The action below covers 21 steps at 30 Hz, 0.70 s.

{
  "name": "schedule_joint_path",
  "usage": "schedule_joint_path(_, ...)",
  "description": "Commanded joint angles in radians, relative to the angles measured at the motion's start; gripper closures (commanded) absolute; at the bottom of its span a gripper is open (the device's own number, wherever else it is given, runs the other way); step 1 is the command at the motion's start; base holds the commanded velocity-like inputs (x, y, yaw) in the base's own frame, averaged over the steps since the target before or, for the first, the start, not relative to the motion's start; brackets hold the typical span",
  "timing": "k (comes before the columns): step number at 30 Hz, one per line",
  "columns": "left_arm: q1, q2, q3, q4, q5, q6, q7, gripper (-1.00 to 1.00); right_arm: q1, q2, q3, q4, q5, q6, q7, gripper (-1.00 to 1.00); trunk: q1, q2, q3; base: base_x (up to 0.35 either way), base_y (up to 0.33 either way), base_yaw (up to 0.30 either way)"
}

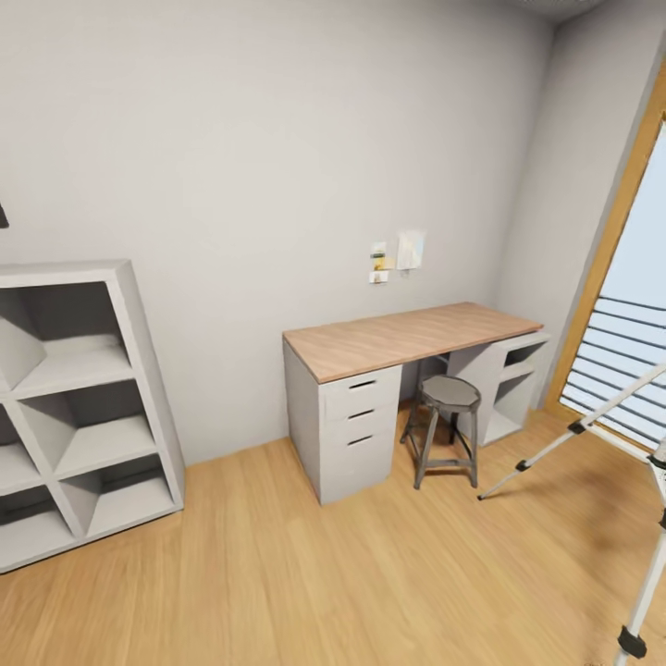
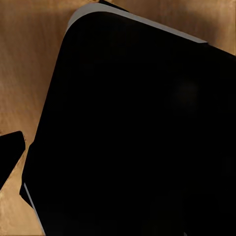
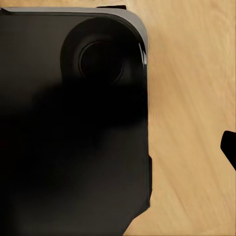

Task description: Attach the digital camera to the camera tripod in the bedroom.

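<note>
A grey shelf unit (image 1: 83,398), a wood-topped desk (image 1: 407,338) and a round-seat stool (image 1: 449,421) lined the far wall, while the camera tripod (image 1: 638,444), silver-legged with black joints, stood at the right edge near the window (image 1: 620,361); either claw's state could not be told.

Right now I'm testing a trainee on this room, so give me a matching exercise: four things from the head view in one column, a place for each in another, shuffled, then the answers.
Things:
1. stool
2. camera tripod
3. shelf unit
4. papers

Places:
A. against the wall at the view's left
B. on the wall above the desk
C. at the view's right edge, near the window
D. on the floor in front of the desk's open middle

Pairs: 1-D, 2-C, 3-A, 4-B
</note>
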Motion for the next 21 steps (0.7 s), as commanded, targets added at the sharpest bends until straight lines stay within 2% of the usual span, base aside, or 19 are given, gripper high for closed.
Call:
schedule_joint_path(1,0.001,0.000,-0.001,-0.002,0.006,-0.001,-0.001,-1.00,0.000,0.000,-0.004,0.000,-0.001,-0.003,-0.001,-1.00,0.000,0.000,-0.001,0.173,0.218,-0.241)
schedule_joint_path(8,0.000,0.000,-0.001,-0.002,0.006,-0.001,0.000,-1.00,0.000,-0.001,-0.005,0.000,-0.001,-0.003,-0.001,-1.00,0.000,0.000,-0.001,0.102,0.118,-0.243)
schedule_joint_path(21,0.001,0.000,0.001,-0.002,0.006,-0.001,0.002,-1.00,0.000,-0.001,-0.006,0.000,-0.001,-0.003,-0.001,-1.00,0.000,0.000,-0.001,0.011,0.012,-0.244)
